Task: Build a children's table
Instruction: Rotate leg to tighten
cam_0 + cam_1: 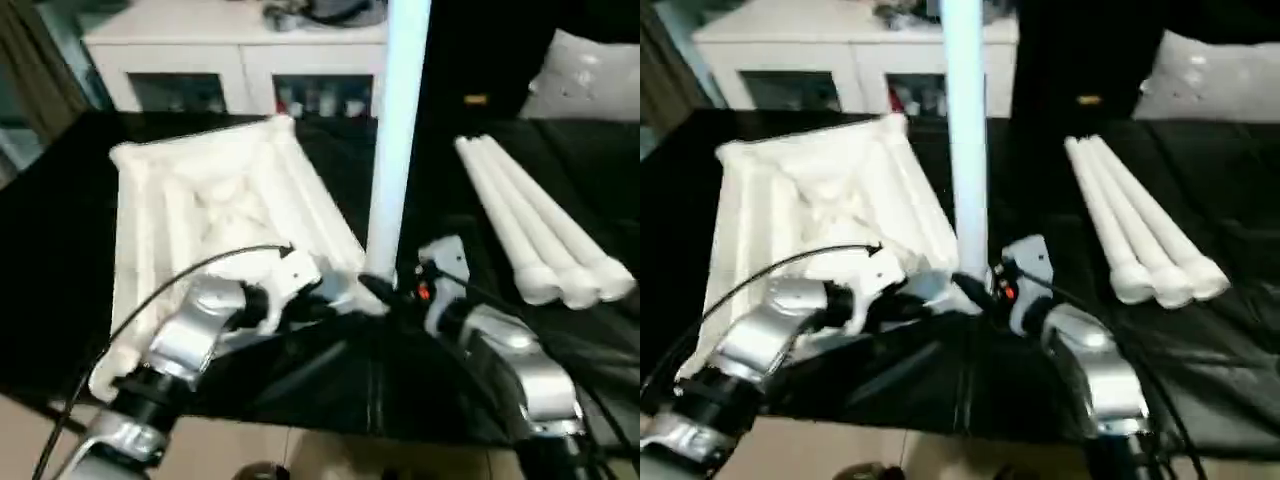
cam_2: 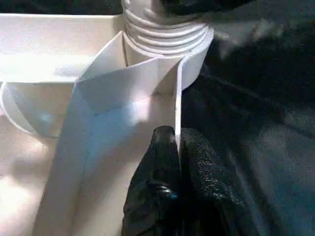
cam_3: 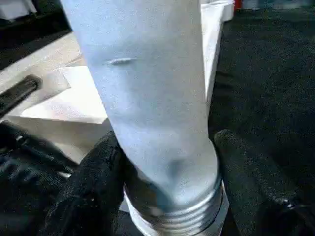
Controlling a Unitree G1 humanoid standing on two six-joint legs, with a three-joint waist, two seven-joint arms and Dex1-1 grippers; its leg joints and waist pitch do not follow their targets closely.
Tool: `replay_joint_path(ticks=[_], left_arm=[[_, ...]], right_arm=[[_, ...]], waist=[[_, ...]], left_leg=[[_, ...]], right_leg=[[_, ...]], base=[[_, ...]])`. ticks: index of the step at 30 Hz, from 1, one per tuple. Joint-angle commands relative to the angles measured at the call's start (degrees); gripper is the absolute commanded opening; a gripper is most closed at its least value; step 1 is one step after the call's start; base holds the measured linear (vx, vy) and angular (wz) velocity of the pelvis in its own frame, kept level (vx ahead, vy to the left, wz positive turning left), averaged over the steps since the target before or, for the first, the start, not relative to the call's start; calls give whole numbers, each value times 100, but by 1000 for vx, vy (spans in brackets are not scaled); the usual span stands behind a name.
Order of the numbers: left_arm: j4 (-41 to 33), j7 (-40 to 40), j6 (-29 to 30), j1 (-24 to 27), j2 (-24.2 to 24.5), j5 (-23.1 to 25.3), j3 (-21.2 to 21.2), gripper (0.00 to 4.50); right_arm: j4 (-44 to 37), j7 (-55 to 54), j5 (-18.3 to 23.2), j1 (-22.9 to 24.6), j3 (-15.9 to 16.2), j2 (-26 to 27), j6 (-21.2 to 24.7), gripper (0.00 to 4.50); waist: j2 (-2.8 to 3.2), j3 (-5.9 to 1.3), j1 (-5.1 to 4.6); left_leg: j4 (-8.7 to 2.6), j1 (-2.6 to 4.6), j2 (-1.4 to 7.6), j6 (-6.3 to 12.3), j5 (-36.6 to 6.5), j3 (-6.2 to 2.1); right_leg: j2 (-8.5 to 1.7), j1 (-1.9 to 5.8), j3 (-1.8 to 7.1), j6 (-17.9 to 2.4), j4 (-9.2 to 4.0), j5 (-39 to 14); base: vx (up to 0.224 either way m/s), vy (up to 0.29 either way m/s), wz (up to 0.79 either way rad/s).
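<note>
The upright leg (image 1: 398, 130) stands with its long axis nearly vertical, its threaded foot seated at the near right corner socket (image 2: 165, 37) of the upturned table top (image 1: 205, 205), and the right gripper (image 3: 167, 162) straddles it just above the threads. The jaws sit one to each side of the tube, spread to about its width; whether they press it or merely bracket it, I cannot tell. Several thread turns are exposed above the socket rim in the left wrist view, so the leg looks only partly screwed in, and any further turning has to go about that vertical axis. The right arm is plainly the one placed for it.

The left gripper (image 2: 172, 182) is just beside the same corner, jaws clenched on a thin upright rib (image 2: 178, 103) of the top's underside, which should steady the top against the twist.

The table top is white plastic, lying ribbed side up on the black bench (image 1: 60, 260), toward the robot's left. The leg is a smooth, pale tapered tube with a ridged screw end. Three more legs (image 1: 535, 235) lie side by side, touching, on the bench well to the right.
</note>
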Motion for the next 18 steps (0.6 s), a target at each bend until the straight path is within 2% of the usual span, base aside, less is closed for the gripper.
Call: replay_joint_path(ticks=[1, 2, 3, 4, 5, 6, 7, 8, 9, 10, 14, 16, 18], left_arm=[[-373, 787, 172, -223, -668, 27, -160, 0], [-405, 831, 201, -222, -701, 54, -163, 0], [-471, 875, 232, -220, -749, 84, -171, 0], [-575, 917, 316, -206, -794, 113, -181, 0], [-630, 911, 356, -200, -802, 117, -192, 0], [-748, 869, 421, -186, -786, 127, -216, 0], [-762, 855, 421, -184, -775, 128, -219, 0], [-808, 848, 447, -179, -753, 129, -231, 0], [-808, 848, 447, -179, -753, 129, -231, 0], [-818, 683, 349, -146, -559, 124, -256, 0], [-782, 438, 175, -94, -266, 111, -272, 0], [-748, 382, 123, -76, -169, 117, -256, 0], [-661, 253, 52, -41, 91, 197, -178, 0]], right_arm=[[162, -395, -65, 27, 859, 654, 621, 248], [170, -486, -89, 20, 845, 686, 646, 248], [197, -550, -45, 13, 803, 728, 640, 248], [178, -606, 7, 27, 745, 796, 659, 283], [187, -671, -34, 26, 714, 809, 636, 283], [227, -814, -132, 16, 633, 818, 549, 318], [239, -826, -139, 13, 618, 814, 527, 321], [254, -871, -158, 6, 581, 812, 495, 327], [254, -871, -158, 6, 581, 812, 495, 338], [256, -897, -151, -17, 462, 749, 400, 352], [224, -878, -200, -38, 349, 609, 225, 381], [200, -870, -216, -31, 299, 558, 153, 390], [24, -866, -128, 29, 84, 426, 98, 413]], waist=[[11, -139, 64], [-45, -209, 142], [3, -257, 168], [66, -235, 72], [66, -255, 53], [44, -280, 34], [41, -312, 34], [90, -336, 28], [89, -325, 11], [69, -346, 8], [100, -353, -13], [77, -358, -10], [23, -404, -4]], left_leg=[[187, 331, 147, -98, -1971, -419], [-23, -167, 220, 88, -401, -539], [-223, -196, 277, 17, -126, -510], [-450, -216, 340, -75, -1051, -482], [-440, -171, 343, -69, -1378, -458], [-441, -167, 330, 35, -1471, -439], [-433, -195, 312, 102, -1330, -425], [-445, -192, 339, 215, -1092, -414], [-446, -217, 363, 263, -992, -417], [-443, -214, 368, 282, -990, -406], [-453, -191, 386, 256, -1117, -382], [-443, -204, 381, 271, -1037, -368], [-415, -197, 382, 367, -787, -346]], right_leg=[[-975, -337, 492, -506, -1290, -4443], [-884, 103, 502, -460, -1097, -4036], [-682, 123, 345, -542, -1006, -3308], [-272, 4, 206, -714, -799, -1865], [-279, -31, 244, -788, -789, -1645], [-343, 9, 268, -957, -793, -1278], [-351, 48, 259, -994, -797, -1078], [-346, 55, 229, -1048, -805, -689], [-341, 61, 222, -1083, -797, -393], [-329, 77, 211, -1107, -788, -247], [-336, 67, 222, -1183, -799, -155], [-339, 84, 226, -1185, -791, 31], [-346, 112, 220, -1242, -760, 337]], base=[[63, -97, 13], [92, -46, -25], [61, 20, -25], [61, 20, -25], [0, 0, 0], [0, 0, 0], [0, 0, 0], [0, 0, 0], [0, 0, 0], [0, 0, 0], [0, 0, 0], [0, 0, 0], [0, 0, 0]])
